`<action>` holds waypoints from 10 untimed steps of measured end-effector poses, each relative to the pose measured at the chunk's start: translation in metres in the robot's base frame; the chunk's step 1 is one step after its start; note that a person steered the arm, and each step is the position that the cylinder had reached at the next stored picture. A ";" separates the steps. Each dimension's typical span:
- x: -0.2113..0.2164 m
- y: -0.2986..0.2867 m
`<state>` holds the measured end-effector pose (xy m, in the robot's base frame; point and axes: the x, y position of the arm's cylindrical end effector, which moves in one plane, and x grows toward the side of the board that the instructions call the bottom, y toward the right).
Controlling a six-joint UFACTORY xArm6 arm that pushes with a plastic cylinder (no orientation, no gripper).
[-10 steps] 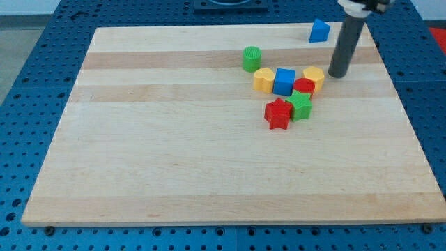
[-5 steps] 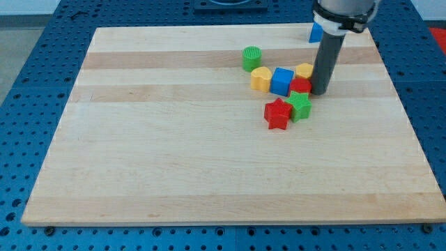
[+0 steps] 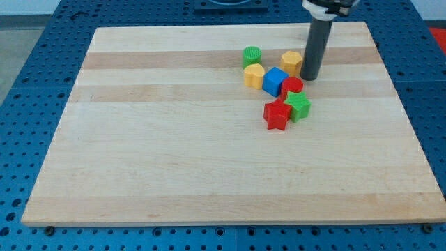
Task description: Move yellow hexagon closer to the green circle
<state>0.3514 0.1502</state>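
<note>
The yellow hexagon (image 3: 291, 62) lies near the board's top middle, a short gap to the right of the green circle (image 3: 251, 56). My tip (image 3: 310, 77) stands right against the hexagon's right side, just above and to the right of the red round block (image 3: 292, 86). The rod rises from the tip to the view's top edge.
A second yellow block (image 3: 254, 74) sits just below the green circle, touching the blue cube (image 3: 275, 81). Below them lie a green star (image 3: 299, 106) and a red star (image 3: 277, 115), side by side. All stand on the wooden board (image 3: 174, 153).
My tip moved left and then toward the view's top, pushing the yellow hexagon left and up toward the green circle. The blue cube and second yellow block shifted slightly left.
</note>
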 end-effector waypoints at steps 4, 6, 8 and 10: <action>-0.018 0.028; -0.021 -0.018; -0.022 -0.045; -0.023 -0.048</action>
